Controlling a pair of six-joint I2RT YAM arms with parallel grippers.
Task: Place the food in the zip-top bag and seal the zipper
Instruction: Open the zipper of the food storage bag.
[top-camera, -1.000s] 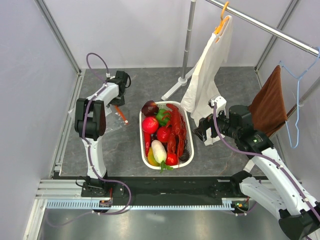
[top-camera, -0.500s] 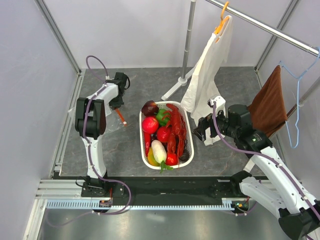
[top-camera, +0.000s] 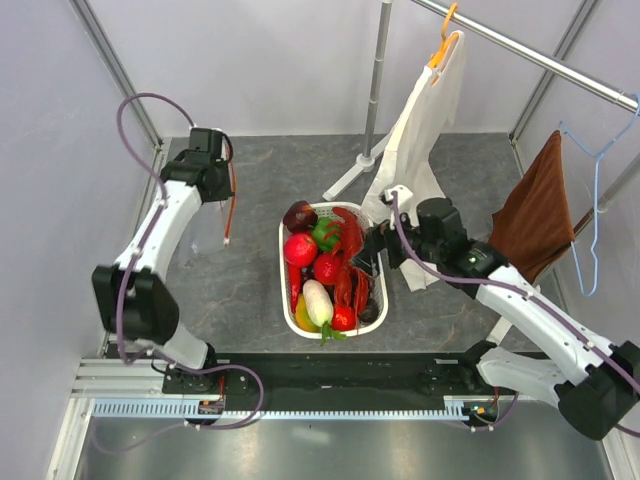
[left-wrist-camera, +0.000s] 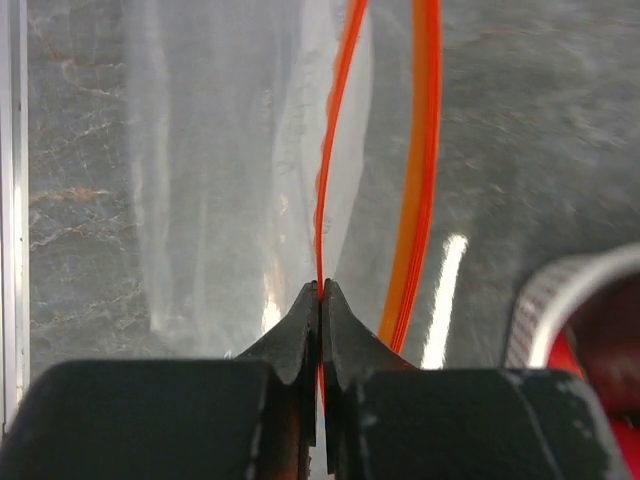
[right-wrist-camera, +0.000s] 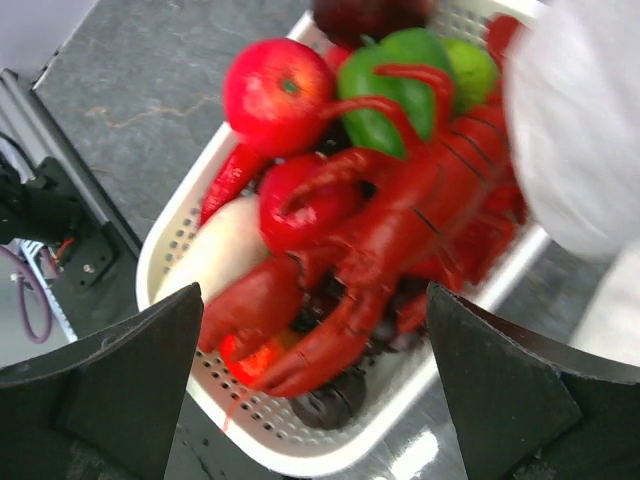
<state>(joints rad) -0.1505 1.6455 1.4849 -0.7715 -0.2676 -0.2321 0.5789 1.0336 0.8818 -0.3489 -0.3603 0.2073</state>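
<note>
Clear zip-top bag (left-wrist-camera: 220, 150) now hangs from left tool (left-wrist-camera: 321, 290).

The zip-top bag (left-wrist-camera: 200, 180) extends ahead of the left gripper (left-wrist-camera: 320, 290), its zipper (left-wrist-camera: 335, 130) caught between the jaws. The basket (top-camera: 283, 262) sits on the bench (top-camera: 250, 300) to that gripper's right, food (top-camera: 300, 250) in it; the right gripper (right-wrist-camera: 312, 300) hovers directly above the lobster (right-wrist-camera: 400, 230).

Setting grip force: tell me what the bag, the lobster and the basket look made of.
The zip-top bag: thin clear plastic film, glossy; the floor shows through and its creases glint.
The lobster: probably hard moulded plastic, glossy red with highlights.
The basket: seemingly rigid white plastic, duller finish, perforated walls.
</note>
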